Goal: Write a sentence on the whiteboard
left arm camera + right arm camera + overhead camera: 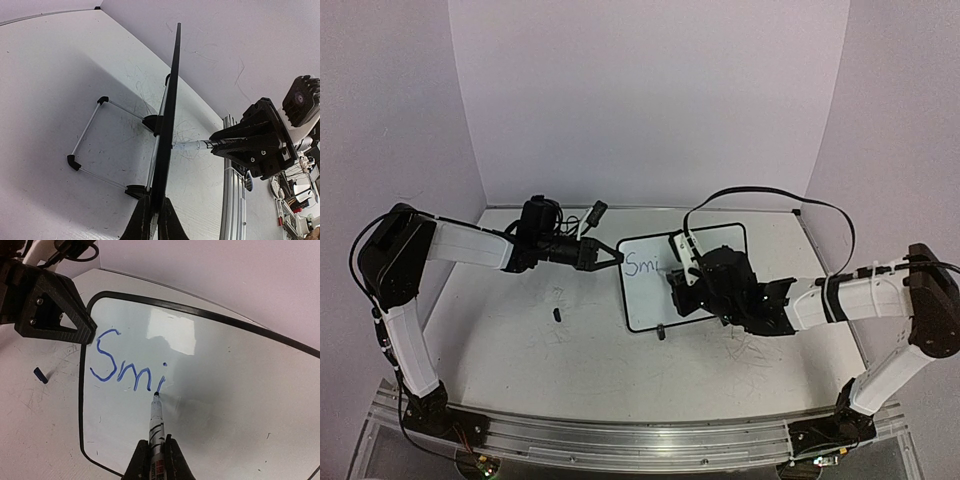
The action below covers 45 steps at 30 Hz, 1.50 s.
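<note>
The left end effector (pixel 155 212) is clamping the whiteboard (pixel 225 390) edge while the right end effector (pixel 156 455) is gripping a marker (pixel 157 420), tip touching the blue "Smi" (pixel 126 371).

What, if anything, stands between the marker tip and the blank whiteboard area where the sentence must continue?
Nothing visible does. The right gripper holds the marker with its tip ending the sentence at "Smi"; the whiteboard right of it is bare. The left gripper clamps only the left edge.

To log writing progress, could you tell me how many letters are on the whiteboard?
3, in a row on the whiteboard: S nearest the frame edge, m next, i just above the marker tip. None appears hidden.
</note>
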### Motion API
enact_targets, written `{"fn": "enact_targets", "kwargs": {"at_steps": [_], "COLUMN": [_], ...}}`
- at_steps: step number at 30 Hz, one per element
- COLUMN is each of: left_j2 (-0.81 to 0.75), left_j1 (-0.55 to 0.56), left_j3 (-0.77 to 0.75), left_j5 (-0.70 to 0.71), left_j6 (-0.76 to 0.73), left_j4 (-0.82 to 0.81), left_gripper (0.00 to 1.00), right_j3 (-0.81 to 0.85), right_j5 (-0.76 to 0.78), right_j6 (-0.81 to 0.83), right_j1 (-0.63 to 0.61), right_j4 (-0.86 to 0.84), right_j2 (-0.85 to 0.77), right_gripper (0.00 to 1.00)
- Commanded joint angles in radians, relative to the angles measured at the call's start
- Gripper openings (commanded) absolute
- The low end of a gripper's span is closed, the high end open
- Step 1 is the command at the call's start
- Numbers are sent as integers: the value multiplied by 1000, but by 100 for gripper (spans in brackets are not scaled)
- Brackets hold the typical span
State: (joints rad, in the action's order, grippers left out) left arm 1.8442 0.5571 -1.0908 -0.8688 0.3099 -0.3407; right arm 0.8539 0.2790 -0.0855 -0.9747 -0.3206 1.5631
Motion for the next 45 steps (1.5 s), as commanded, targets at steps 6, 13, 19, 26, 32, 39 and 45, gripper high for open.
{"fn": "enact_targets", "kwargs": {"at_steps": [6, 13, 19, 26, 32, 39, 45], "left_j2": [-17, -20, -18, -22, -22, -22, -23], "left_j1": [-2, -2, -2, -2, -2, -2, -2], "left_j3": [-11, -10, -14, -10, -11, -11, -12], "left_j5": [-36, -33, -37, -33, -37, -37, -37], "left_j6": [4, 1, 3, 1, 1, 1, 1], "left_j4": [2, 1, 2, 1, 1, 2, 1], "left_gripper": [0, 0, 0, 0, 0, 0, 0], "right_j3": [-10, 8, 44, 64, 82, 93, 89], "right_j5": [17, -1, -18, -1, 2, 17, 23], "right_j6": [-26, -11, 19, 36, 43, 44, 46], "right_j1": [-5, 2, 42, 44, 44, 45, 46], "right_j4": [9, -5, -14, -30, -34, -38, -40], "right_j2": [-25, -100, -80, -63, -40, -20, -9], "right_gripper": [0, 0, 0, 0, 0, 0, 0]}}
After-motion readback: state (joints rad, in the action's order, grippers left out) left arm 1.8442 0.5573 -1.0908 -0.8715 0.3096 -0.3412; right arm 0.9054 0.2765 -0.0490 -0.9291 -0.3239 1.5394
